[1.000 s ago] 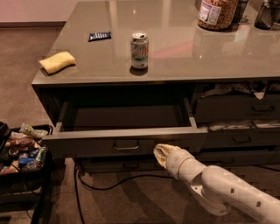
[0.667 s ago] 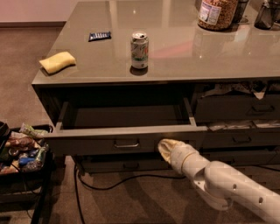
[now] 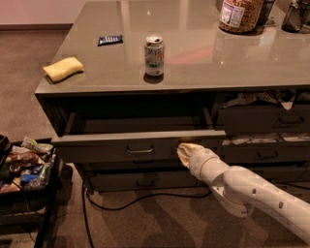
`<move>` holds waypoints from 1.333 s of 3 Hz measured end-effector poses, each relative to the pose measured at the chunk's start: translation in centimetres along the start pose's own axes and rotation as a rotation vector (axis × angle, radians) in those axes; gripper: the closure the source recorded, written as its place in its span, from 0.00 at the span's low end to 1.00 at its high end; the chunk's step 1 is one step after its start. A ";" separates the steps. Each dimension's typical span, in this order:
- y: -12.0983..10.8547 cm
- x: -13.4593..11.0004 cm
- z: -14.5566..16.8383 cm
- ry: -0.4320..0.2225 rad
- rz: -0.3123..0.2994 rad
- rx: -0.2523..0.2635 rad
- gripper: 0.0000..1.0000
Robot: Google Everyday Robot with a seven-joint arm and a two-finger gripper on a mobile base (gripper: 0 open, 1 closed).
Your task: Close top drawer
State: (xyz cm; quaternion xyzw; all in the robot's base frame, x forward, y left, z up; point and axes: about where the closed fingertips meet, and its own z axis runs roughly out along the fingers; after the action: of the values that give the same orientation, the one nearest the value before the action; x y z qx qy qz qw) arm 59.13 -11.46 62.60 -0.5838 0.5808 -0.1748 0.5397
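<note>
**Top Drawer: Open, Gripper at Front Panel**

The top drawer (image 3: pixel 106 147) sits directly under the desk (image 3: pixel 208 68) surface, on the left and wider side of the unit. It is pulled out and open, and its interior is dark and in shadow. Its flat front carries one small metal loop handle (image 3: pixel 140 150) at the centre.

The gripper (image 3: pixel 185 153) is at the front of the top drawer, to the right of the handle and near the panel's lower edge. Its tip appears to touch the panel. The jaws are drawn together with no gap visible, and they hold nothing. The white arm (image 3: pixel 252 193) runs from the lower right corner of the view up to the gripper.

Below the top drawer is another wide drawer (image 3: pixel 140 182), which is pushed in. On the right is a stack of narrower drawers (image 3: pixel 264 119) with paper showing above their fronts.

On the desk:
- a drink can (image 3: pixel 154 55), upright, near the front edge
- a yellow sponge (image 3: pixel 63 69), at the left front corner
- a dark flat packet (image 3: pixel 110 39), behind the sponge
- a labelled jar (image 3: pixel 240 13), at the far right

A low cart (image 3: pixel 29 213) of mixed items stands on the floor to the left. A black cable (image 3: pixel 145 197) lies on the carpet under the unit.
</note>
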 end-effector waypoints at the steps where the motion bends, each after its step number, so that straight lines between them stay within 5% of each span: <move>1: 0.2 -0.2 4.0 -0.022 -0.025 0.020 1.00; 4: -1.1 0.5 5.5 -0.014 -0.043 0.072 1.00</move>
State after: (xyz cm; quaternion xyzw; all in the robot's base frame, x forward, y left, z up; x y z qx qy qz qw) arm 64.38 -9.78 61.31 -0.5776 0.5578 -0.2030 0.5604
